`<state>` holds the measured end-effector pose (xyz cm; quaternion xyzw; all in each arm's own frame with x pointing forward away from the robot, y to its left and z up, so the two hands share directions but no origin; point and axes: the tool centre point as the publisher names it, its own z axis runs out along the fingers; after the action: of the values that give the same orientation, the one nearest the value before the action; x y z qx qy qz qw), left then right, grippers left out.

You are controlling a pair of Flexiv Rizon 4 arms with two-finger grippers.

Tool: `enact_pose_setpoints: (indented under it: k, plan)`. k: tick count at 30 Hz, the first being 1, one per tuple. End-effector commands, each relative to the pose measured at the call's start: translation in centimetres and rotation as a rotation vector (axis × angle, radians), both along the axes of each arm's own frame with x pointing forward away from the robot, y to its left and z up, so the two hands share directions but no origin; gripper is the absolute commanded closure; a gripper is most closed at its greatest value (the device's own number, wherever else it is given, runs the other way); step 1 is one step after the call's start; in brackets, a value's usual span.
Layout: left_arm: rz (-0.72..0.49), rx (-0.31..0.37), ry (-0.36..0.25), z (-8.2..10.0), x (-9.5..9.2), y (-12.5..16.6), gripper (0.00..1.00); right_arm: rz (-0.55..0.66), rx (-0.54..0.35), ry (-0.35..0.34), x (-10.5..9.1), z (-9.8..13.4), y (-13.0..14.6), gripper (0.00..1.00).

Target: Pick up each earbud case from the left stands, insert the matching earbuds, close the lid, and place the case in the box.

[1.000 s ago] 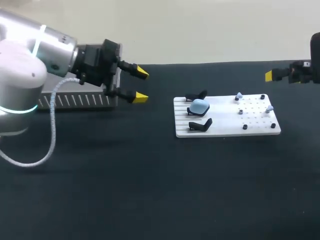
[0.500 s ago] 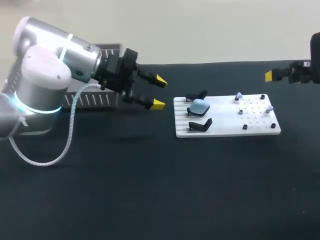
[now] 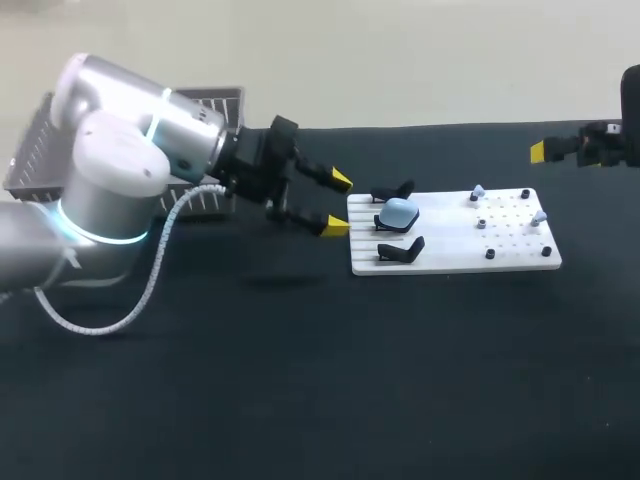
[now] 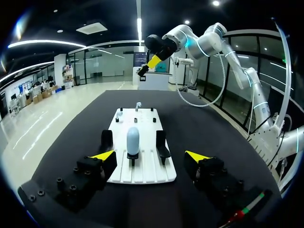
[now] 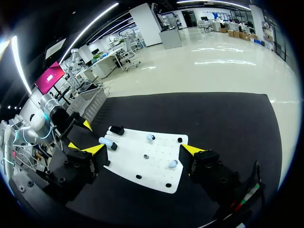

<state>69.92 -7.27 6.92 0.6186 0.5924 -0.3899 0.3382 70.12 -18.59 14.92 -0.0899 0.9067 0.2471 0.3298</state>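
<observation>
You are looking at a table (image 3: 300, 380) wearing a matt black, cloth-like cover. The white board (image 3: 450, 250) is showing as ribbed, matt plastic, and the pale blue earbud case (image 3: 399, 211) is shining smooth and glossy. Your left arm (image 3: 130, 130) is gleaming with a silvery satin shell beside a white braided cable (image 3: 155, 262); the box (image 3: 32, 155) is looking like slatted grey plastic.
</observation>
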Motion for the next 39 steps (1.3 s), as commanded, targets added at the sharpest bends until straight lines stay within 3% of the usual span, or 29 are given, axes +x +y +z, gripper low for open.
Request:
enact_pose_setpoints:
  k: [1,2,4,7,10,12,13,16,30,34,39]
  plan:
    - [-0.006,0.010,0.009,-0.7,0.4,-0.6,0.00,-0.001,-0.002,0.000,-0.1,0.0,0.0,0.00]
    - [-0.009,0.011,0.012,-0.9,0.5,-0.7,0.00,-0.001,-0.002,0.000,-0.1,0.0,0.0,0.00]
    - [-0.011,0.015,0.020,-1.1,0.6,-0.9,0.18,-0.001,-0.002,0.000,-0.1,0.0,0.0,0.00]
    - [-0.013,0.021,0.028,-1.6,0.9,-1.2,0.04,-0.001,-0.002,0.000,-0.1,0.0,0.0,0.00]
    - [-0.018,0.031,0.035,-1.8,1.1,-1.4,0.07,-0.001,-0.002,0.000,-0.1,0.0,0.0,0.00]
    - [-0.020,0.049,0.041,-2.0,1.3,-1.6,0.38,-0.001,-0.002,0.000,-0.1,0.0,0.0,0.00]
    - [-0.020,0.048,0.042,-2.0,1.4,-1.6,0.40,-0.001,-0.002,0.000,-0.1,0.0,0.0,0.00]
    - [-0.024,0.047,0.046,-2.2,1.6,-1.8,0.27,-0.001,-0.002,0.000,-0.1,0.0,0.0,0.00]
    - [-0.054,0.048,0.054,-2.8,2.4,-3.2,0.33,-0.001,-0.002,0.000,-0.1,0.0,0.0,0.00]
    - [-0.060,0.061,0.060,-3.0,2.6,-3.6,0.41,-0.001,-0.002,0.000,-0.1,0.0,0.0,0.00]
    - [-0.064,0.062,0.064,-3.2,2.8,-3.8,0.42,-0.001,-0.002,0.000,-0.1,0.0,0.0,0.00]
